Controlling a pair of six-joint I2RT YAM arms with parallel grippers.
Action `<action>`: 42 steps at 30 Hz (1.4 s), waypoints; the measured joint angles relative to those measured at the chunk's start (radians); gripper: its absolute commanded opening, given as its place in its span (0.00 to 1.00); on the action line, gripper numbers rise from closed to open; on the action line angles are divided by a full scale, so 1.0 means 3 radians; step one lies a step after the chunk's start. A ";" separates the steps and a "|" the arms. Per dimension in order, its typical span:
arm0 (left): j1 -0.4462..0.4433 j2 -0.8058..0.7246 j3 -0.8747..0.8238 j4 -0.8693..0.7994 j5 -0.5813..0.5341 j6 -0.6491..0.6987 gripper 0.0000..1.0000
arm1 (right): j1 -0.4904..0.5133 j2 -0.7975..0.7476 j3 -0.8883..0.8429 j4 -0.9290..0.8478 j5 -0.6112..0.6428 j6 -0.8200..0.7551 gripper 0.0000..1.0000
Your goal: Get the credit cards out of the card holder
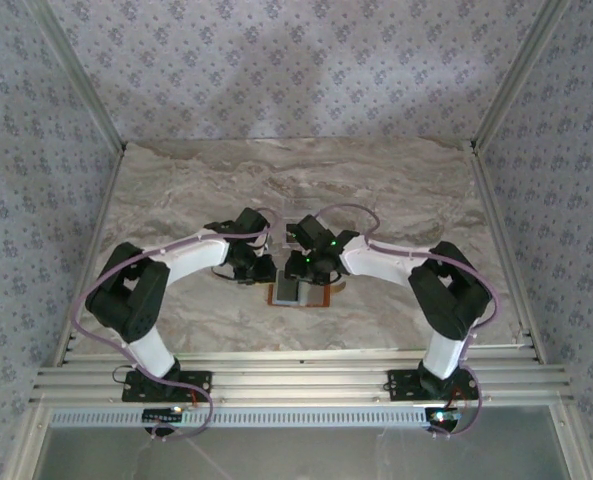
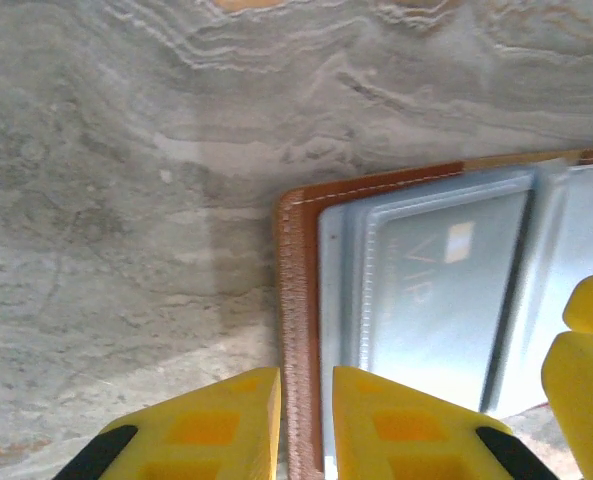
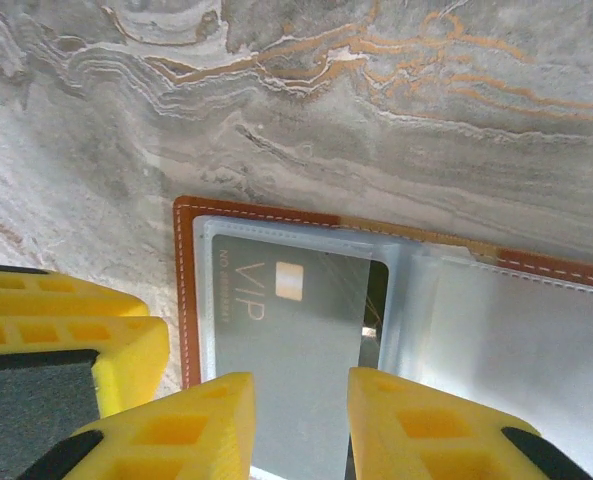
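Observation:
The card holder (image 1: 301,293) lies open and flat on the marble table, brown leather rim (image 2: 296,300) around clear grey-blue sleeves. A whitish-silver credit card (image 3: 286,340) marked VIP sits in the left sleeve and also shows in the left wrist view (image 2: 436,300). A dark card (image 3: 376,290) peeks out from under its right side. My right gripper (image 3: 301,420) is open, its fingers above the face of the silver card. My left gripper (image 2: 306,420) has its jaws narrowly apart, straddling the wallet's left rim (image 3: 186,290).
Both grippers (image 1: 259,272) (image 1: 301,270) crowd together over the wallet at the table's middle front. The right gripper's yellow fingers (image 2: 586,350) sit close to the left gripper; the left gripper's fingers (image 3: 66,340) show beside the wallet. Patterned walls enclose the table.

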 measured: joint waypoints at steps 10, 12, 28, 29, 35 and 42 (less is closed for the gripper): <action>-0.0024 0.0084 0.0001 0.0127 0.0214 -0.0038 0.21 | -0.0011 0.0011 -0.0084 0.0046 -0.0067 0.0024 0.32; -0.0027 0.0136 0.0001 0.0154 0.0216 -0.0037 0.21 | -0.0014 0.0045 -0.0084 0.0090 -0.0100 0.0036 0.32; -0.0029 0.0193 0.0008 0.0151 0.0186 -0.0032 0.20 | -0.0015 0.0160 -0.0084 0.0137 -0.0128 0.0034 0.31; -0.0029 0.0195 0.0008 0.0151 0.0183 -0.0028 0.20 | -0.0015 0.0160 -0.0084 0.0130 -0.0122 0.0034 0.31; -0.0032 0.0202 0.0029 0.0130 0.0146 -0.0023 0.20 | -0.0014 0.0160 -0.0083 0.0060 -0.0065 0.0032 0.31; -0.0028 0.0210 0.0045 0.0100 0.0135 -0.0023 0.20 | -0.0013 0.0160 -0.0057 0.0006 -0.0055 0.0020 0.30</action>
